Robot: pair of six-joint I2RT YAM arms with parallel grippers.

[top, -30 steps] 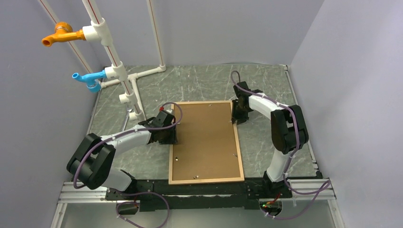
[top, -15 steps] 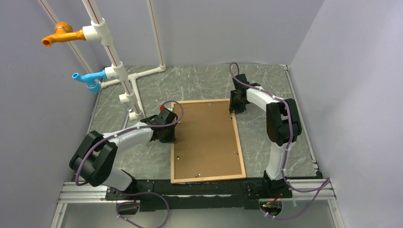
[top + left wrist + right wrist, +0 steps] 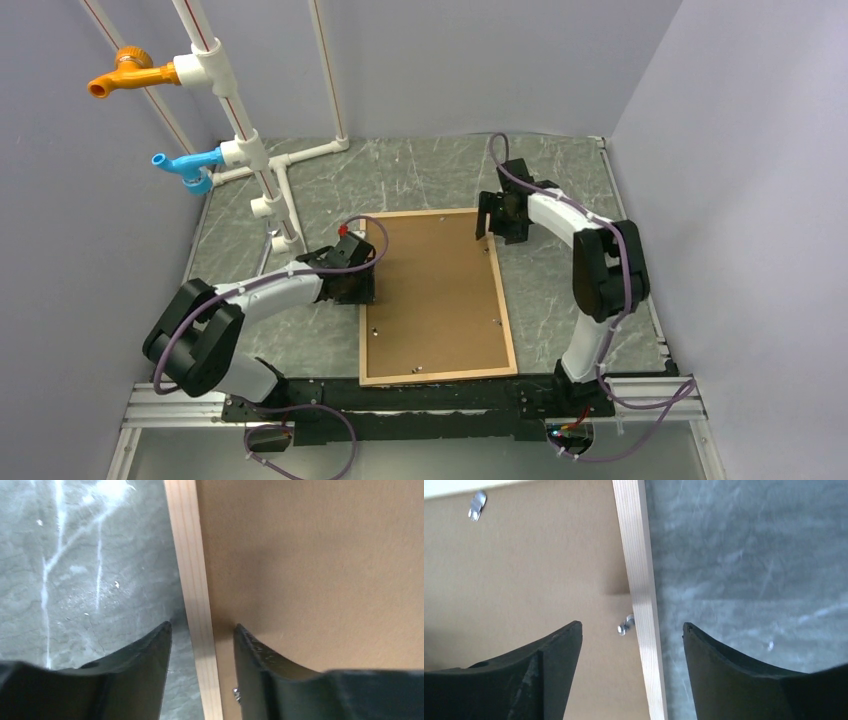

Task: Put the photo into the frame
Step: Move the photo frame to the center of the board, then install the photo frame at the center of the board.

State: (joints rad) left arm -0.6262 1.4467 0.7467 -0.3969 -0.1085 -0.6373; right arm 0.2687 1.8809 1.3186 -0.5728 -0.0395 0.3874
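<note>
The frame (image 3: 440,376), thin light wood strips, lies flat on the grey marbled table with a brown backing board (image 3: 435,290) filling it. The photo is hidden. My left gripper (image 3: 362,283) is open and straddles the frame's left strip (image 3: 192,570), one finger over the table, the other over the board (image 3: 310,555), with a small gap on each side. At the far right corner my right gripper (image 3: 492,222) is wide open astride the right strip (image 3: 636,555), holding nothing. A small metal tab (image 3: 625,625) sits beside that strip.
White pipes (image 3: 262,165) with an orange tap (image 3: 120,72) and a blue tap (image 3: 185,168) stand at the back left. Grey walls close in the back and right. A metal rail (image 3: 180,405) runs along the near edge.
My right gripper has opened wide and shifted toward the frame's far right corner. The left gripper closed, then reopened on the left strip. The frame turned slightly.
</note>
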